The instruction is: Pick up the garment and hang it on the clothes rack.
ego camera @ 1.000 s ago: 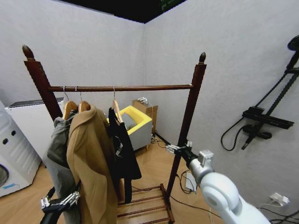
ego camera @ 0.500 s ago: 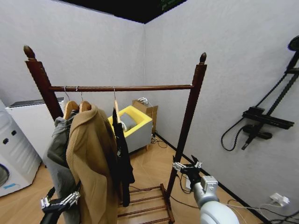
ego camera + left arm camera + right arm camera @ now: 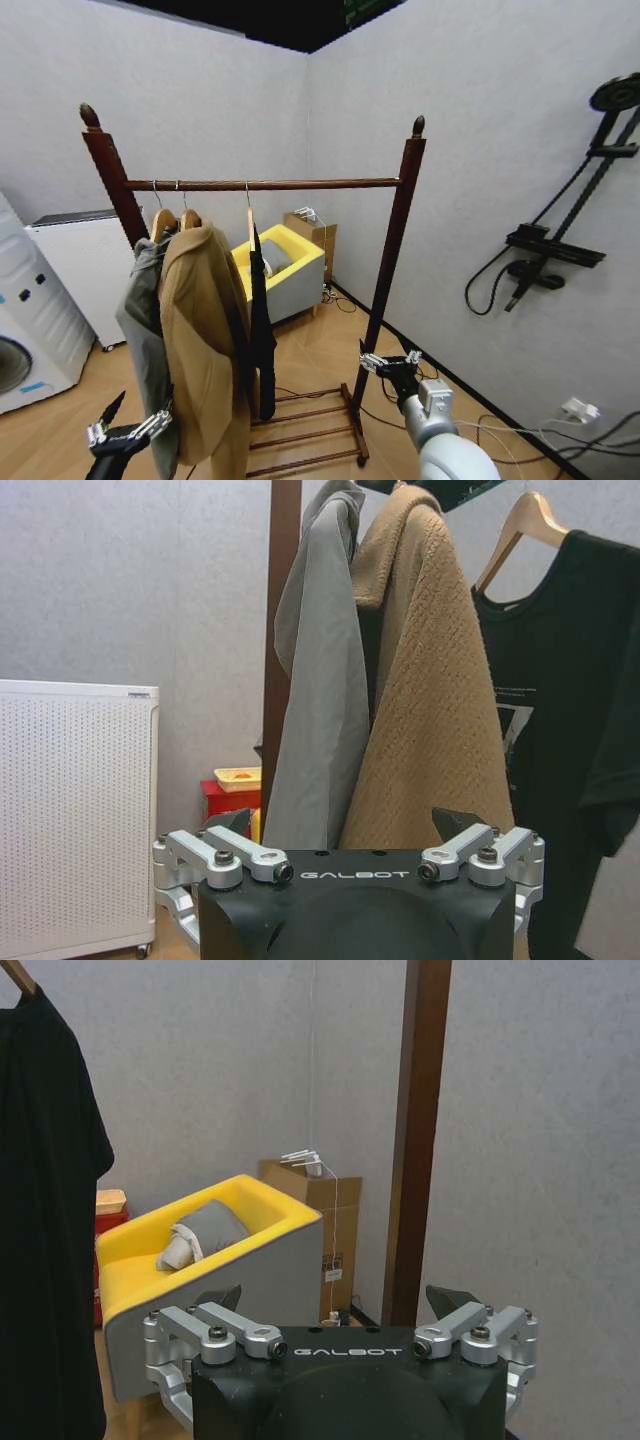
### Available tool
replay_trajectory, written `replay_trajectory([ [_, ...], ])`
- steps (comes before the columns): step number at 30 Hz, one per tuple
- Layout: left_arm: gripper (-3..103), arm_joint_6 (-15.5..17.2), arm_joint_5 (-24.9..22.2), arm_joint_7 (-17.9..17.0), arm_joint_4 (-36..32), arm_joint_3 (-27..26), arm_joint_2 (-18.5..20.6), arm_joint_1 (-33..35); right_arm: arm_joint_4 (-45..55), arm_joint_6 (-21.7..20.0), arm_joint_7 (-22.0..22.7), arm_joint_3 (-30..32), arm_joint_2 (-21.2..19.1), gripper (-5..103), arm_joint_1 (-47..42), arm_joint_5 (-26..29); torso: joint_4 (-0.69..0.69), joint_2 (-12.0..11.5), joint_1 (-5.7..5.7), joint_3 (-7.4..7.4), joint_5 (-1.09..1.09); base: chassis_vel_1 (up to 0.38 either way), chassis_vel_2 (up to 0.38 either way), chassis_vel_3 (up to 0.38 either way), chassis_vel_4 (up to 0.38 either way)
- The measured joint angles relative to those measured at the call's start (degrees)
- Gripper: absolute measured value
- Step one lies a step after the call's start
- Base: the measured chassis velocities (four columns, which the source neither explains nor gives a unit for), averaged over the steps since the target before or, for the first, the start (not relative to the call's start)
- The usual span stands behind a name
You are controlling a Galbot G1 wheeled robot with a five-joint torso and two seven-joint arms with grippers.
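Observation:
The garment (image 3: 262,340), a thin black shirt on a light wooden hanger, hangs edge-on from the top bar of the clothes rack (image 3: 300,184), beside a tan coat (image 3: 200,340) and a grey jacket (image 3: 143,330). My right gripper (image 3: 390,362) is open and empty, low down by the rack's right post and apart from the shirt. In the right wrist view the right gripper (image 3: 335,1295) faces that post (image 3: 415,1140), with the shirt (image 3: 45,1210) at the edge. My left gripper (image 3: 125,432) is open low at the left. In the left wrist view the left gripper (image 3: 343,820) faces the coats and the shirt (image 3: 560,730).
A yellow and grey armchair with a grey cushion on it and a cardboard box (image 3: 318,232) stand behind the rack. A washing machine (image 3: 20,345) and a white cabinet (image 3: 85,262) are at the left. A black shower fixture (image 3: 540,255) and cables line the right wall.
The whole head view has shifted, so the camera has moved. My right gripper has dropped lower and drawn back from the rack. The black shirt has swung from half-facing to edge-on.

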Motion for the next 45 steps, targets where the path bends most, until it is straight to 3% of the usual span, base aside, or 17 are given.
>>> replay_trajectory([
  [24,100,0.0,0.0,0.0,0.0,0.0,0.0,0.0,0.9,1.2,0.0,1.0,0.0,100,-0.4,-0.1,0.01,0.0,0.01,0.00,-0.01,0.107,-0.252,-0.246,0.105],
  [45,100,0.0,0.0,0.0,0.0,0.0,0.0,0.0,0.4,4.1,-2.6,4.3,-1.2,100,-2.0,0.3,0.00,0.0,0.02,0.00,-0.03,-0.040,-0.210,-0.208,-0.038],
])
